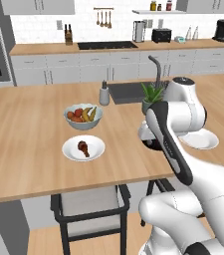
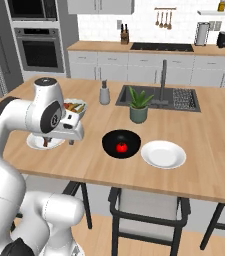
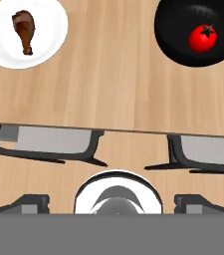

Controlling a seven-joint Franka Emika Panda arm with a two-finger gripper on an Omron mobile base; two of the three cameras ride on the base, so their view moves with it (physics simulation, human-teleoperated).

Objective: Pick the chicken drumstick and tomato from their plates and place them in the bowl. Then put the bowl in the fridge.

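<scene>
The small reddish-brown chicken drumstick point(image 3: 25, 31) lies on its round white plate point(image 3: 49, 42). The bright red tomato point(image 3: 202, 39) sits inside the glossy black bowl point(image 3: 175, 35), near an empty white plate point(image 2: 163, 154). Above the wooden counter point(image 3: 113, 84), the gripper point(image 3: 112, 204) hovers with fingers spread wide, holding nothing.

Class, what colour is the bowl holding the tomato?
Glossy black bowl, clearest in the hand view.

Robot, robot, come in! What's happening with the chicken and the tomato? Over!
End effector open, empty. Tomato already in black bowl. Chicken drumstick on its white plate. Nothing in the way. Over.
</scene>
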